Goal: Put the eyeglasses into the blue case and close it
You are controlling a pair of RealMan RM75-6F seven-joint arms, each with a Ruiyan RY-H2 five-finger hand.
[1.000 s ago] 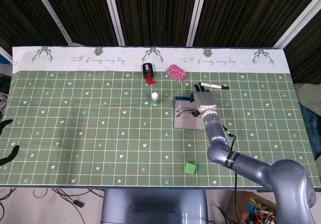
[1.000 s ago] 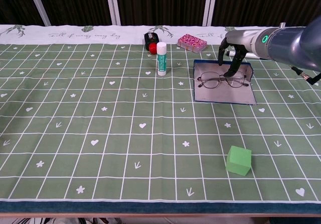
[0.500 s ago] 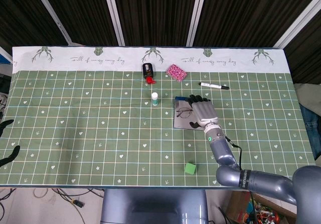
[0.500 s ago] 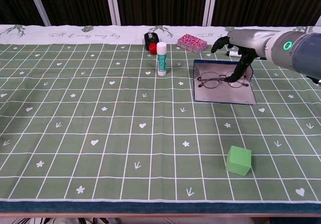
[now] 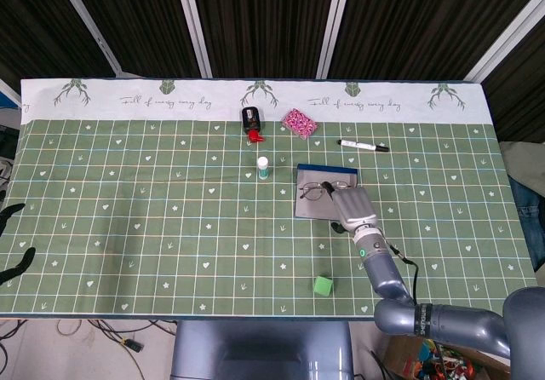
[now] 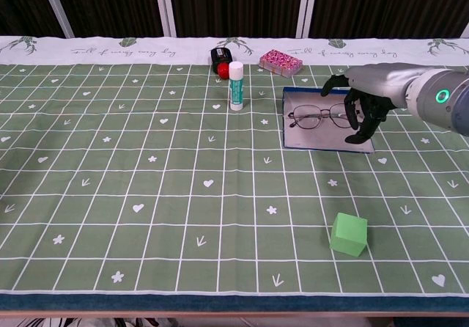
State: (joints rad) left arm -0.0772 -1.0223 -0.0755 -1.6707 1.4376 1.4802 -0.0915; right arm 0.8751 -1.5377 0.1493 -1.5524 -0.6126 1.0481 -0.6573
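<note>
A green cube (image 6: 349,234) sits nearest the front edge of the tabletop (image 6: 132,188), toward the right. Beyond it, the blue case (image 6: 325,127) lies open and flat in the right half, with the eyeglasses (image 6: 320,116) resting inside it, lenses side by side and facing up. The right hand (image 6: 362,109) hangs over the right end of the case, just beside the right lens; its fingers (image 6: 357,129) are apart and curve downward, the tips near the case's front right corner, and it holds nothing. Whether a fingertip actually touches the case or the frame is hard to judge: in the chest view the tips overlap the case's edge, and in the head view the hand (image 5: 352,210) covers the front right part of the case. The forearm runs off the right edge of the chest view.

At the left edge of the head view, low down, dark fingers of the left hand (image 5: 12,239) show beside the tabletop, apart from each other and most likely empty, though most of the hand is cut off.

Further back stands a glue stick (image 6: 235,86), upright, left of the case. Near the far edge lie a black and red object (image 6: 219,60), a pink patterned box (image 6: 281,61) and, seen in the head view, a marker (image 5: 363,146) behind the case.
</note>
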